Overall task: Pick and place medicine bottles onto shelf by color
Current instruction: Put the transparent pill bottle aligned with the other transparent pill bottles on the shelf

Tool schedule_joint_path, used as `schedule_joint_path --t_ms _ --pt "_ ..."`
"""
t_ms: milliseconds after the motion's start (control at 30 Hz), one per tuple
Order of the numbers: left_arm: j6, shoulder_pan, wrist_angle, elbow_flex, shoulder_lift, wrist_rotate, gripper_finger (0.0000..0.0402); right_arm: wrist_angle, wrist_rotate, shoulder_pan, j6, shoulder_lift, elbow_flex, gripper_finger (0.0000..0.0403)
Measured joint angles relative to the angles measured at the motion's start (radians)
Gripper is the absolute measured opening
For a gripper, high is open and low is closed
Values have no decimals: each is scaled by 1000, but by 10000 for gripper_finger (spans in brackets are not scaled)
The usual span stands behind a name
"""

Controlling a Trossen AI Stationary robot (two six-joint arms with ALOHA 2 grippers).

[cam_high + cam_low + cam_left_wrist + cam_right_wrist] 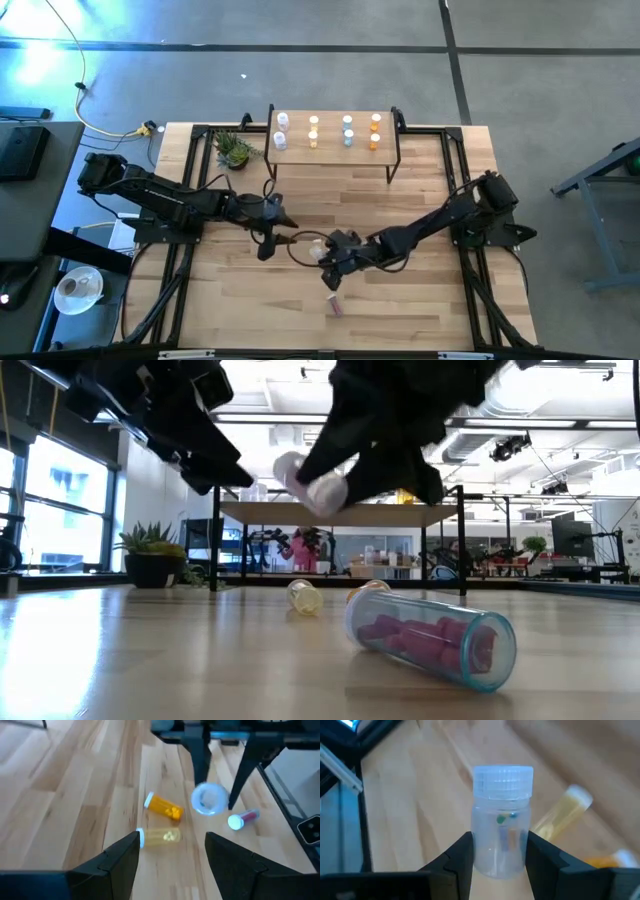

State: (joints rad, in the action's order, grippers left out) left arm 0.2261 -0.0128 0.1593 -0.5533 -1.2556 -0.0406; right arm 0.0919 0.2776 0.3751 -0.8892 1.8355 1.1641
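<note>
Your right claw [497, 865] clamped on one clear white-capped bottle [501, 827]; left claw [171, 852] wide, empty, at 9 o'clock.

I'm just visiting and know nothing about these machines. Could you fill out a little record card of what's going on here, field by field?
Right pincer: shut on the clear bottle, lifted off the table
Left pincer: open, empty, above the yellow bottle
Lying on the table: yellow bottle, orange bottle, purple bottle
Shelf: eight bottles standing in four pairs
Other item: potted plant beside the shelf
</note>
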Motion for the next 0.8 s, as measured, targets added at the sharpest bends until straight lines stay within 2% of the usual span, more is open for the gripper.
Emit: schedule_joint_path --t_ms 167,333,800 --pt "-59 5 70 0 0 3 216 -22 114 -4 111 -60 0 128" --pt "-65 27 216 0 0 3 216 -9 189 -4 240 -148 0 128" --pt "-111 89 606 0 0 0 216 -14 305 -55 684 -319 2 129"
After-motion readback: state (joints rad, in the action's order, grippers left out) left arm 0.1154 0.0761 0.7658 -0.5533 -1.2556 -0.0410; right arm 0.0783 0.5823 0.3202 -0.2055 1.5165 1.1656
